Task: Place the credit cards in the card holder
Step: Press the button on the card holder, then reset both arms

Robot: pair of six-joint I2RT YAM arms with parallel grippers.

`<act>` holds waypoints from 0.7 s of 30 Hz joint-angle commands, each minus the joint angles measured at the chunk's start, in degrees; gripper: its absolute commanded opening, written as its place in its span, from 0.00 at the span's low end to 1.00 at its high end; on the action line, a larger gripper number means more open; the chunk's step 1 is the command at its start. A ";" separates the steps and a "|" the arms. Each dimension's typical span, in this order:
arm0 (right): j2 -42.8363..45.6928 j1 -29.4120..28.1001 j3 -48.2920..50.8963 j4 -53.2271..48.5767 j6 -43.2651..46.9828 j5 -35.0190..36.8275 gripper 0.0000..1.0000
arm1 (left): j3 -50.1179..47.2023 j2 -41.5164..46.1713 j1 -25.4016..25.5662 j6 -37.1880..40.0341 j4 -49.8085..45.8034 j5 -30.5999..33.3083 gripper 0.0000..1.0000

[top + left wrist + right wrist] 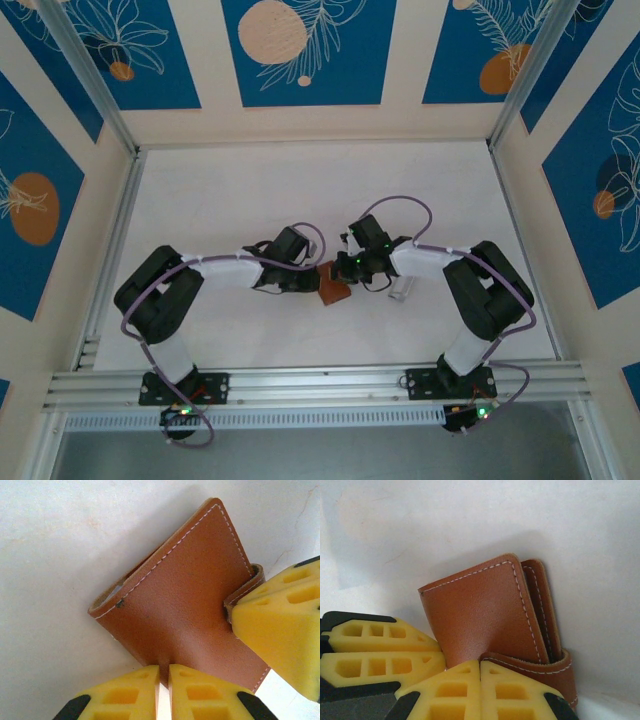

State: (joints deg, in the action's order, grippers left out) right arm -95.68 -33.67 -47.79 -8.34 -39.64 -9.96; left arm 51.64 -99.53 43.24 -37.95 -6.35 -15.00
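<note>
The left gripper (164,674), pinched narrowly on the card holder (185,605) edge, should hold firm while the shut right gripper (480,669) nudges its snap tab (535,667) gently.

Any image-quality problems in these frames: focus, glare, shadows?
Top external: evenly lit and sharp, but the card holder is tiny in the frame. Left wrist: stitching crisp, soft shadow beside it on the table. Right wrist: slightly soft, the leather's shadow falls on the table behind; no glare.
</note>
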 commanded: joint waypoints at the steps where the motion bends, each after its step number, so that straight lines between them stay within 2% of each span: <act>1: -2.08 -0.91 2.30 -4.93 -0.36 5.80 0.00 | 1.88 -2.57 0.02 1.20 0.71 1.65 0.13; 4: 1.37 -1.39 1.67 -5.88 -0.13 7.34 0.00 | 3.38 -1.42 -0.21 1.89 -0.78 1.89 0.14; 5: 3.19 -1.48 1.18 -6.51 -0.01 8.29 0.02 | 3.92 -0.57 -0.40 2.21 -1.52 2.06 0.14; 6: 4.74 -1.49 0.48 -7.36 0.23 9.27 0.09 | 4.34 0.47 -0.68 2.55 -2.23 2.17 0.15; 8: 7.43 -1.49 -1.11 -9.16 0.91 11.67 0.30 | 4.83 3.38 -1.60 3.31 -3.37 2.81 0.21; 11: 11.23 -1.07 -3.45 -11.85 2.07 15.57 0.57 | 4.06 9.50 -3.46 4.90 -4.86 5.43 0.37; 12: 12.73 -0.88 -3.97 -12.56 2.56 16.77 0.74 | 3.56 12.32 -4.07 5.75 -5.45 6.82 0.45; 14: 15.96 -0.46 -4.46 -14.02 3.22 19.54 1.00 | 2.06 17.70 -5.20 7.10 -6.28 9.43 0.57; 17: 22.67 1.29 -3.50 -15.20 4.44 23.97 0.99 | -2.04 27.09 -7.40 8.64 -7.02 15.10 0.77; 20: 29.80 4.45 -1.04 -15.84 7.04 31.72 0.99 | -7.10 36.77 -8.99 11.52 -8.16 27.49 1.00; 21: 31.58 5.84 -0.48 -17.09 7.02 36.66 0.99 | -8.69 39.57 -9.19 13.64 -8.33 31.85 1.00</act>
State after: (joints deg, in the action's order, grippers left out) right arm -68.99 -30.44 -50.11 -21.39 -35.20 14.39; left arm 47.35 -64.93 35.05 -29.12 -10.96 3.03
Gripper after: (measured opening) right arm 0.993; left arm 0.983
